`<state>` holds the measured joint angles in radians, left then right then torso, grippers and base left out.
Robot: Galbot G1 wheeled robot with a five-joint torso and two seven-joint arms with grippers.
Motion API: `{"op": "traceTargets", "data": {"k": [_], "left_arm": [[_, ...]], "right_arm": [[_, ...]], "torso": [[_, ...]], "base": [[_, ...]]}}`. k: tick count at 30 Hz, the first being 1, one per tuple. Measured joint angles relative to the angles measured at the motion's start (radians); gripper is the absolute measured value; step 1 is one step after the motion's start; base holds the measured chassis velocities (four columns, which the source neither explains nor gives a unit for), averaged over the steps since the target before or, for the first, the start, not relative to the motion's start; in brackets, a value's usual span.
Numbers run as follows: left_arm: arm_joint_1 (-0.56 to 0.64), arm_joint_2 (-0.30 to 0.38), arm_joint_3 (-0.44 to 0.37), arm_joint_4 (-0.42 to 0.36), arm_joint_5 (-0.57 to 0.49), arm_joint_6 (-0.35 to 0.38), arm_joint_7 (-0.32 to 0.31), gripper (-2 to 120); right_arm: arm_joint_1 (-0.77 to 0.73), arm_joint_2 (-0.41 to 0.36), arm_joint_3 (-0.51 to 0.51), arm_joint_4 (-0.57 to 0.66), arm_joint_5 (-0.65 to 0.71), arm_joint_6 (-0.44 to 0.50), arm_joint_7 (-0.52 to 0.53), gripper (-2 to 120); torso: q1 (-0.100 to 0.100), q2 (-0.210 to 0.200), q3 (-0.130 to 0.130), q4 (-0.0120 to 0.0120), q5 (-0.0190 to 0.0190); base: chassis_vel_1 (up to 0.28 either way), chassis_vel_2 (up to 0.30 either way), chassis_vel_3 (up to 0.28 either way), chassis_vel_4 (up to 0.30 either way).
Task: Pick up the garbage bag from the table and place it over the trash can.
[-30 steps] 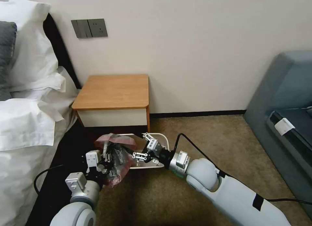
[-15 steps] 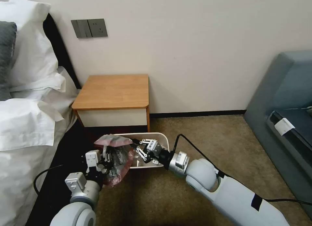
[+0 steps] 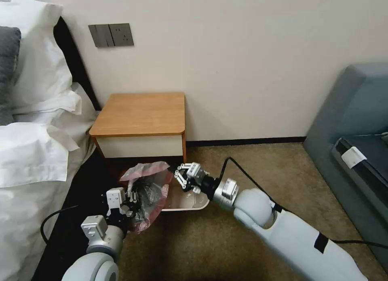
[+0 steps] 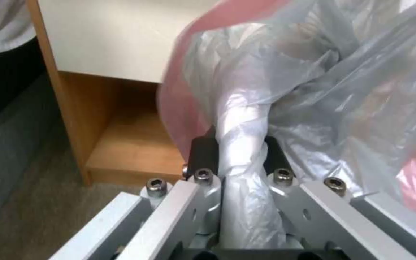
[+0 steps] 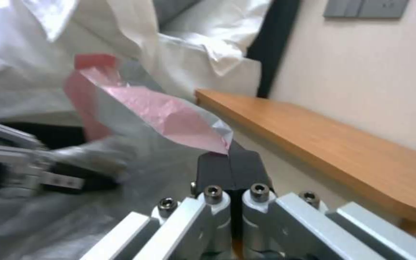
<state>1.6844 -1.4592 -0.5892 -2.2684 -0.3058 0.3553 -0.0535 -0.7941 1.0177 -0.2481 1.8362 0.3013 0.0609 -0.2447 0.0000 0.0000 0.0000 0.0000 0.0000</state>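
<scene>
Thin crinkly plastic, v. light & floppy: garbage bag (image 3: 146, 192) hangs over trash can (image 3: 190, 202), below table (image 3: 139, 113). Left gripper (image 4: 239, 151) clamps a twisted bunch; right gripper (image 5: 229, 164) pinches pink edge. Slippery, probably tears easily; best held by rim.

No legible text, label, brand or number anywhere.

Hanging crumpled above the trash can's (image 3: 190, 204) left end: garbage bag (image 3: 147, 190), silvery-grey, pink-edged, translucent. Standing on carpet before the wooden bedside table (image 3: 141, 113): cream-white trash can.
</scene>
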Motion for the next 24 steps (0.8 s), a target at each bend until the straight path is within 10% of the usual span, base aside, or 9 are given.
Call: {"op": "traceTargets", "data": {"k": [24], "left_arm": [[0.010,0.001,0.013,-0.010,0.016,-0.017,0.006,7]], "right_arm": [[0.118,-0.047,-0.006,-0.135,0.024,0.002,0.001,0]], "torso": [[0.000,0.000,0.000,-0.0001,0.0001]], "base": [[0.000,0.000,0.000,0.000]]}}
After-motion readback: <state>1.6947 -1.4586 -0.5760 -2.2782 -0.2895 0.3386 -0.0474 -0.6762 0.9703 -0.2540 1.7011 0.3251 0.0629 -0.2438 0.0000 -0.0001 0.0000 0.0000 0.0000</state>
